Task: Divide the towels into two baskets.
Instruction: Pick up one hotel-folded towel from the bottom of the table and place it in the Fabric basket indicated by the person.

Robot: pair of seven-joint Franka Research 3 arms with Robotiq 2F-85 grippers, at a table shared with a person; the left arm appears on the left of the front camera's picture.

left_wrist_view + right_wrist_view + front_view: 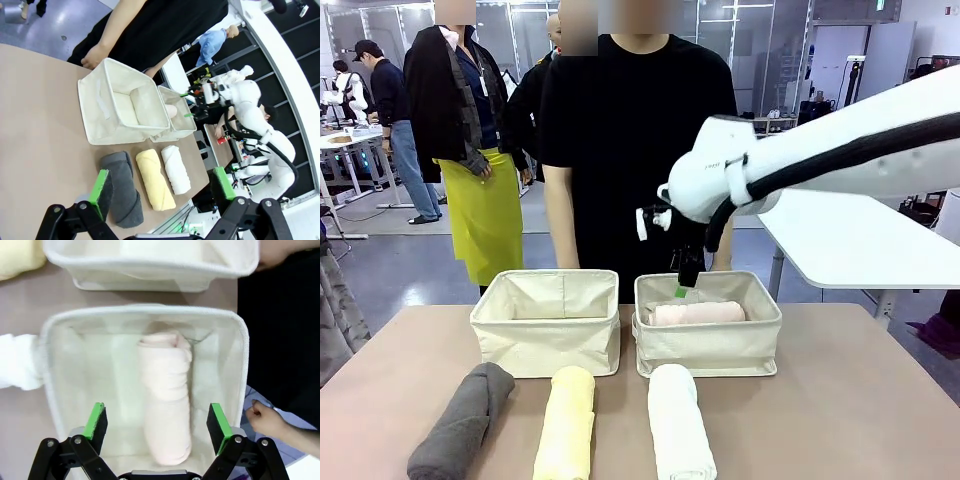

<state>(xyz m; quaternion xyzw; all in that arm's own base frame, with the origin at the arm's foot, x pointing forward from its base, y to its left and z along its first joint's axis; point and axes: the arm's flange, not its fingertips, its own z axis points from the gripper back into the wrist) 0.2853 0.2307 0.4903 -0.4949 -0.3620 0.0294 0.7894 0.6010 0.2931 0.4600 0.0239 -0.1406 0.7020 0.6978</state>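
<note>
We see the right claw [684, 284] hanging over the right basket [710, 345], with its fingers pointing down. The fingers stand wide apart and nothing is between them. The pink towel [698, 313] lies inside this basket, along its long side. In the right wrist view the green pads [96, 420] are on both sides of the pink towel and, as far as we can tell, just above it and not touching.

The left basket [545, 345] stands just beside the right one. The other three towels lie on the worktop [840, 400] in front of the baskets, on the robot's side. The grey towel [465, 420] is at the left and a little tilted, and the yellow towel [565, 425] is in the middle. The white towel [678, 425] is at the right, with its far end against the right basket.

In the left wrist view the left claw [161, 189] is high above the worktop. Its fingers are apart and it holds nothing.

A person [630, 130] in black stands behind the baskets.
</note>
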